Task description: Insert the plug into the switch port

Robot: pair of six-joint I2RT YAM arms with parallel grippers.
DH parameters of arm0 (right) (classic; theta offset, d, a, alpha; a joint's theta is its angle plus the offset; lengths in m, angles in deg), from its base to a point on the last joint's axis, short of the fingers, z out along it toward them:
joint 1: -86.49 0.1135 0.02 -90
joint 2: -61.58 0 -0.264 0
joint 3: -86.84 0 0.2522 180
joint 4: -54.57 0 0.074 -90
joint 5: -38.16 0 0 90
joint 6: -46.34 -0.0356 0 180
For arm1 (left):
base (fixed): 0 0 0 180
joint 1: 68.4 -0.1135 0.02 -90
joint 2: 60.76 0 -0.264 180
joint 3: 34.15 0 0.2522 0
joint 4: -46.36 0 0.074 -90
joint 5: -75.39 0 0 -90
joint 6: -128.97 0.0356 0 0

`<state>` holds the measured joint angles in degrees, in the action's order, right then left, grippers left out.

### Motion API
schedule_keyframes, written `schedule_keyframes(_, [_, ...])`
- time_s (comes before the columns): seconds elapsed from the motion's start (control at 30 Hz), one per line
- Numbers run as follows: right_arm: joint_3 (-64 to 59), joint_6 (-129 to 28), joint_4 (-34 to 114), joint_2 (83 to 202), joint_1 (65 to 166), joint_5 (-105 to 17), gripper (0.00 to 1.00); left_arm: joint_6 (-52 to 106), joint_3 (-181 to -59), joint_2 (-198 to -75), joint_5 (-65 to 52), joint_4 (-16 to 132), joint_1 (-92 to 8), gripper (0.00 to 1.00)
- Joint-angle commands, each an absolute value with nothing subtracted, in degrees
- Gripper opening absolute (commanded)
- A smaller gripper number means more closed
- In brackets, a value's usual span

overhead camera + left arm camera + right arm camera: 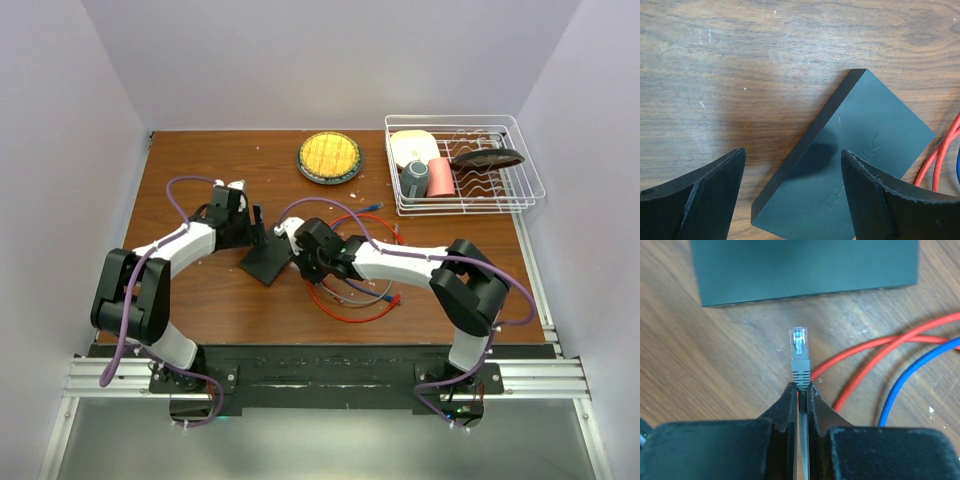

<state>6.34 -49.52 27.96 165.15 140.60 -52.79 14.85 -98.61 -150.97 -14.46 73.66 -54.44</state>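
Note:
The switch (268,260) is a flat dark box lying on the wooden table between the two arms. It shows in the left wrist view (855,155) and at the top of the right wrist view (805,270). My left gripper (792,192) is open, its jaws wide apart above the switch's near corner, holding nothing. My right gripper (800,387) is shut on the grey cable just behind its clear-tipped plug (799,347). The plug points at the switch's near long edge, a short gap away. The sockets are not visible.
Red (880,347) and blue (910,377) cables loop on the table to the right of the plug, also in the top view (350,300). A round yellow dish (329,156) sits at the back. A white wire rack (460,165) with dishes stands back right.

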Motion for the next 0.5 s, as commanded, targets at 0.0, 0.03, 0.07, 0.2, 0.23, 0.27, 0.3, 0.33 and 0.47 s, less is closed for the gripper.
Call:
schedule_keyframes(0.0, [3.73, -47.61, 29.55, 164.23, 142.39, -53.86, 0.00, 15.94, -98.28, -149.88, -14.96, 73.13, -54.25, 0.82])
schedule_keyframes(0.03, [3.65, -47.61, 29.64, 164.41, 142.65, -53.69, 0.00, 15.85, -98.19, -149.88, -13.65, 73.05, -54.25, 0.82])
schedule_keyframes(0.07, [3.65, -47.78, 29.56, 164.67, 143.09, -53.68, 0.00, 15.94, -97.93, -149.96, -13.38, 73.04, -54.25, 0.82])
schedule_keyframes(0.2, [3.74, -49.36, 29.90, 165.90, 144.59, -53.86, 0.00, 15.76, -97.14, -150.32, -13.11, 72.87, -54.25, 0.82])
schedule_keyframes(0.23, [3.65, -49.63, 29.99, 166.34, 144.68, -53.77, 0.00, 15.68, -96.96, -150.49, -13.11, 72.69, -54.25, 0.82])
schedule_keyframes(0.27, [3.47, -49.89, 30.17, 166.87, 144.85, -53.60, 0.00, 15.59, -96.78, -150.41, -12.85, 72.52, -54.25, 0.82])
schedule_keyframes(0.3, [3.30, -50.16, 30.08, 167.31, 145.20, -53.77, 0.00, 15.41, -96.43, -150.41, -12.76, 72.08, -54.25, 0.82])
schedule_keyframes(0.33, [3.12, -50.33, 30.34, 168.27, 145.47, -53.95, 0.00, 15.41, -96.26, -150.49, -12.50, 71.82, -54.25, 0.82])
schedule_keyframes(0.47, [3.12, -50.95, 31.22, 170.65, 146.08, -54.38, 0.00, 15.06, -95.12, -150.23, -10.66, 69.80, -54.25, 0.82])
